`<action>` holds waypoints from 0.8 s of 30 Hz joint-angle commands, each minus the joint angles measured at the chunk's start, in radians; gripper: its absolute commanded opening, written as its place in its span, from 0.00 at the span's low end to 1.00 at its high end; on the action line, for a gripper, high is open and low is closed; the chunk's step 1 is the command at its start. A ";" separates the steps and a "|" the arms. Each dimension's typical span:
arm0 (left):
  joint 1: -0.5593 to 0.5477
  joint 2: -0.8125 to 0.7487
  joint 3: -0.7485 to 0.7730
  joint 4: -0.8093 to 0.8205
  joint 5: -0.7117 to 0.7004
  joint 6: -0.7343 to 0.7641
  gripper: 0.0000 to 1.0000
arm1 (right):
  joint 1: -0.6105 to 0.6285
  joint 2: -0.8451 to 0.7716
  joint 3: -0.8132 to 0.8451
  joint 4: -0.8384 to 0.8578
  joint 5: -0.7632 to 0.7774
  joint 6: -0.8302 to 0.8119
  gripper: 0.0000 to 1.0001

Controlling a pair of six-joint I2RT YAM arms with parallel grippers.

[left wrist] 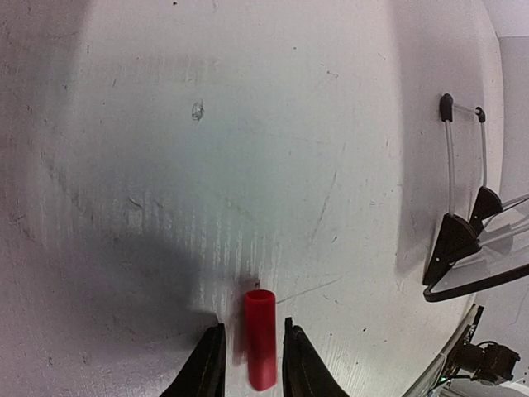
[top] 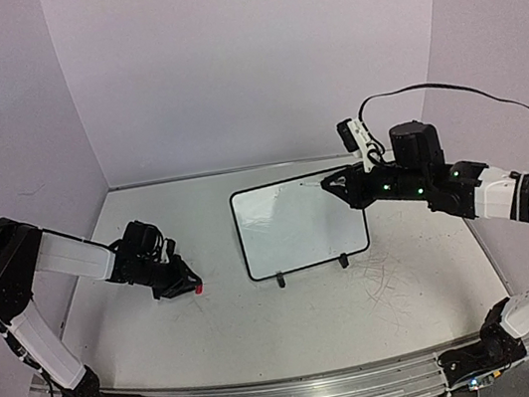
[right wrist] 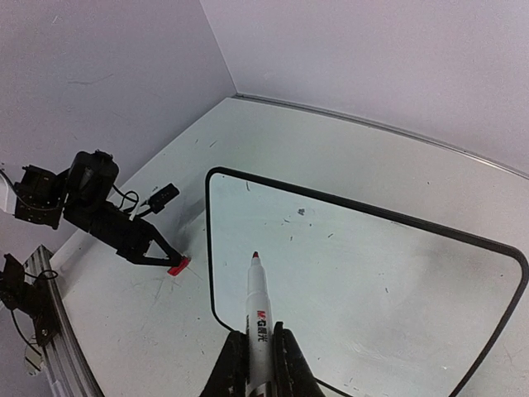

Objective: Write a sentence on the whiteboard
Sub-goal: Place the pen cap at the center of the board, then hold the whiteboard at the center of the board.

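Whiteboard [top: 290,233] glossy; tabletop [top: 265,329] matt, scuffed; marker [right wrist: 258,322], cap [left wrist: 259,339] smooth plastic

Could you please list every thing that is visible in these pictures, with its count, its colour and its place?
whiteboard: one, white with a thin black frame and two black feet, middle of the table; no words visible on it
marker: one, white barrel with a red tip, uncapped, over the board, in the right gripper
cap: one, red, left of the board, between the left gripper's fingers with a gap on each side
table: one, grey-white, scuffed
cable: one, black, looping above the right arm
left gripper: one, black, slightly open around the cap
right gripper: one, black, shut on the marker
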 commanded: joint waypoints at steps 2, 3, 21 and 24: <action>-0.001 -0.052 -0.001 -0.007 -0.060 0.031 0.28 | 0.008 0.003 0.041 0.036 0.030 -0.014 0.00; -0.001 -0.065 0.004 -0.018 -0.072 0.038 0.29 | 0.008 -0.002 0.038 0.036 0.043 -0.019 0.00; -0.017 -0.252 0.039 0.406 0.134 0.080 0.80 | 0.010 -0.058 -0.029 0.119 -0.013 -0.002 0.00; -0.019 -0.220 0.029 0.564 0.188 0.071 0.82 | 0.042 -0.008 -0.002 0.123 0.016 0.027 0.00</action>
